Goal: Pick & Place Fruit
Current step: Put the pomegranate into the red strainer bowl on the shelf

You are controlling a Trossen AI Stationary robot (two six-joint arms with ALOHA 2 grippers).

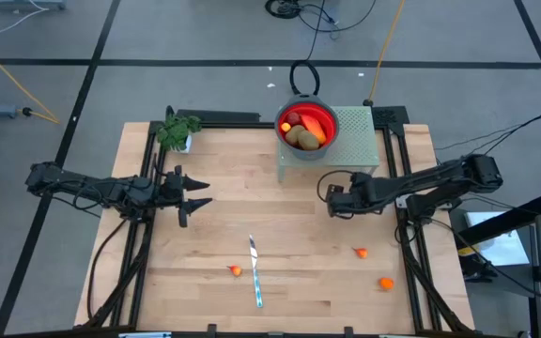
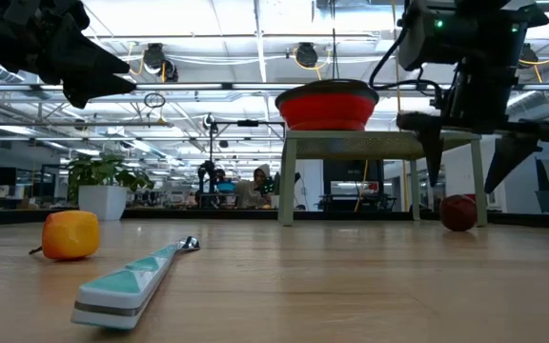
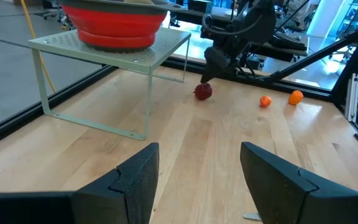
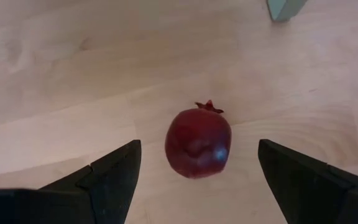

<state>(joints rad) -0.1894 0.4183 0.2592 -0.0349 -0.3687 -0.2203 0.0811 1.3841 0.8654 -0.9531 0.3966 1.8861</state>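
Right gripper (image 4: 197, 180) hovers directly above dark red ball (image 4: 198, 144), fingers wide open, holding nothing; ball lies on table between them, beside stand leg. Left gripper (image 1: 193, 193) waits far off, open, empty.

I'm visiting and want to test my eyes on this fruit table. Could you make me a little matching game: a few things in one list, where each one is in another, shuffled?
Things:
1. red bowl
2. pomegranate
3. knife
4. plant

Places:
A. lying flat mid-table, toward the front edge
B. on the table right below the open right pincer
C. up on the small metal stand, holding fruit
D. at the table's back left corner

Pairs: 1-C, 2-B, 3-A, 4-D
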